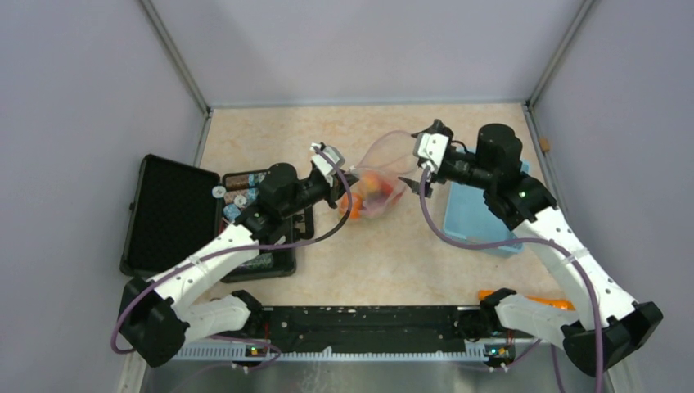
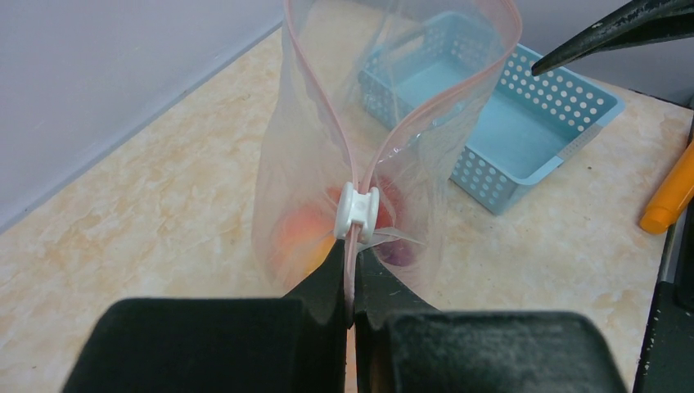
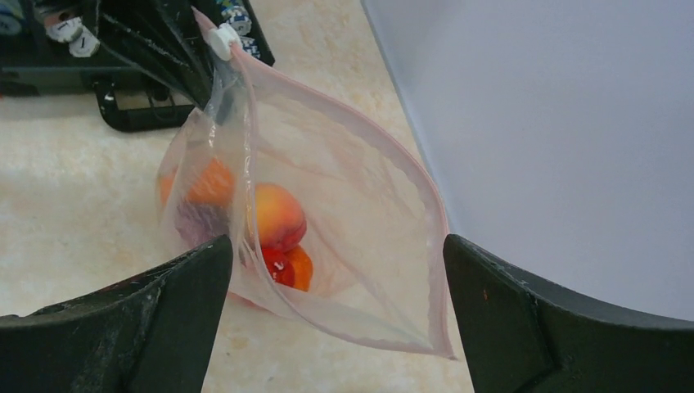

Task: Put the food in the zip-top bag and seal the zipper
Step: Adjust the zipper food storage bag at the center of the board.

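The clear zip-top bag (image 1: 378, 184) stands at the table's middle, its mouth gaping wide. Inside lie a pink peach (image 3: 277, 214), an orange (image 3: 213, 182), red pieces (image 3: 278, 267) and a dark purplish piece. My left gripper (image 2: 353, 264) is shut on the pinkish-red zipper strip (image 2: 326, 106) just behind the white slider (image 2: 358, 210), at the bag's left end. My right gripper (image 3: 335, 270) is open and holds nothing; the bag's free far corner (image 3: 438, 340) lies between its fingers (image 3: 147, 319), without touching them. In the top view the right gripper (image 1: 419, 178) sits just right of the bag.
A light-blue perforated basket (image 1: 479, 214) lies right of the bag, under the right arm. An open black case (image 1: 176, 214) with round tokens lies at the left. An orange tool (image 1: 544, 301) lies by the right arm's base. Grey walls close the back and sides.
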Robot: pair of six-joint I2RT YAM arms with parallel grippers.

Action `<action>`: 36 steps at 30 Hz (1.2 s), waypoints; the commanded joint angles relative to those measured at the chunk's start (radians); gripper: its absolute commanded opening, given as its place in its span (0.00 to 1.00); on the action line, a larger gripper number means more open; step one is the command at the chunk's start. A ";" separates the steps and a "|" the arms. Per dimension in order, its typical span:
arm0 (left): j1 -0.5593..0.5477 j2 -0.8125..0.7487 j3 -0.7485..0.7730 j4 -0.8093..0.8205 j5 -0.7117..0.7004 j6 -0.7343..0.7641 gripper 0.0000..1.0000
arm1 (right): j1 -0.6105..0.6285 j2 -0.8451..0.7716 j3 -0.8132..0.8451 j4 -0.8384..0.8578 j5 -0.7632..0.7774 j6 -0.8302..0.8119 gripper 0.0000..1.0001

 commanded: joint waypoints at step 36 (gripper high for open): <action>0.002 -0.020 0.070 -0.077 0.108 0.025 0.00 | 0.125 0.407 0.373 -0.401 -0.233 -0.522 0.44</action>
